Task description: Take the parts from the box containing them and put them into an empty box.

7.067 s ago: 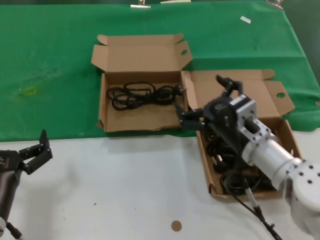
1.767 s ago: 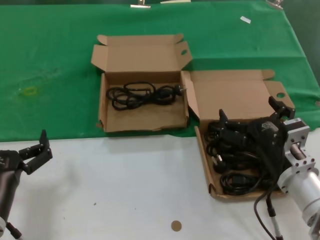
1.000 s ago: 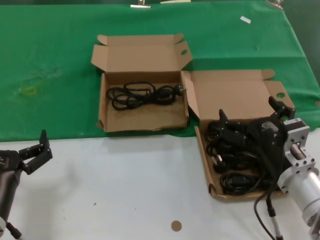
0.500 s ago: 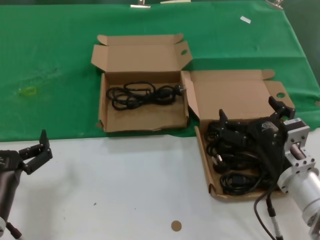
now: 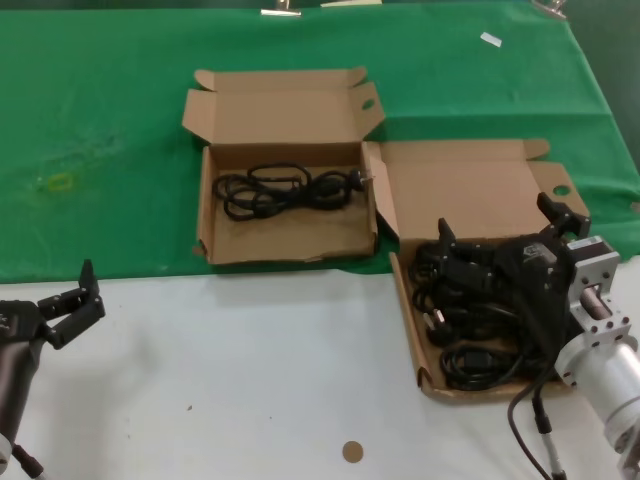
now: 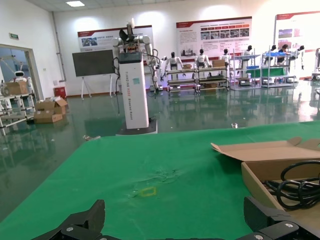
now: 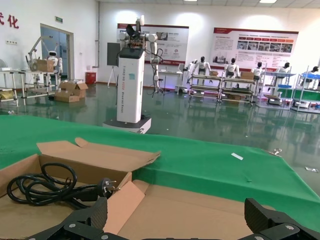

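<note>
- Leftmost, the left gripper (image 5: 70,305) waits parked over the white table (image 5: 250,370), well apart from both boxes; its fingers stand spread wide with nothing between them.
- Next, on the green cloth (image 5: 100,150), the box with both ear flaps spread (image 5: 215,250) already holds one coiled cord (image 5: 285,190), lying flat near its hinge side; so, by my judgement, one transfer is done and this box is no longer quite empty.
- Just beside it to the right, touching at the corner, the box containing the parts (image 5: 410,330) holds a pile of black cords (image 5: 470,330); several bundles seem to be left, though I cannot count them under the arm.
- Rightmost, the right gripper (image 5: 500,245) hangs low over that pile, its fingers set far apart; it grips nothing as far as the head view shows, though a cord touching a fingertip cannot be ruled out; most of the task looks undone, with the right arm at rest and no grasp under way.
</note>
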Motion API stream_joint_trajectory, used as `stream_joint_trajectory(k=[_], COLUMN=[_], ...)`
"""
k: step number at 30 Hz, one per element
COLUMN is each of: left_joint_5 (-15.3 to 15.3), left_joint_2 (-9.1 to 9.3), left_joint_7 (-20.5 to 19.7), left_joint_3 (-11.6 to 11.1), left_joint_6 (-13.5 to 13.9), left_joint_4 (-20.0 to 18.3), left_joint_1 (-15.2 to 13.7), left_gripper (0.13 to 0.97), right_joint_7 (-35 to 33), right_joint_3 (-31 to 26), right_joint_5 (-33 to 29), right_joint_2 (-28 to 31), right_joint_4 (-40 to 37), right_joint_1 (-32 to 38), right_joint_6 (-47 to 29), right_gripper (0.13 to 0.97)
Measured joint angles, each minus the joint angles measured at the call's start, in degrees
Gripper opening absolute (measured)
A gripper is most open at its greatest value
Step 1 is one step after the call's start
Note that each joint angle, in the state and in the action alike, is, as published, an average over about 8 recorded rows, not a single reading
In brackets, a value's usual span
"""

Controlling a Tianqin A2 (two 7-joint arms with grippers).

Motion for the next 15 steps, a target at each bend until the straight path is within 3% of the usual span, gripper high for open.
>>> stream_joint_trajectory(k=[15], left_joint_5=[0.0], left_joint_2=[0.0], left_joint_7=[0.0], left_joint_3=[0.0], left_joint_6=[0.0], left_joint_4=[0.0], left_joint_1=[0.0], left_gripper=[0.966], right_joint_7=[0.0], right_joint_3=[0.0], right_joint_5=[0.0], right_joint_2=[0.0], right_joint_4=[0.0], right_joint_1=[0.0], right_joint_6=[0.0], right_gripper=[0.966])
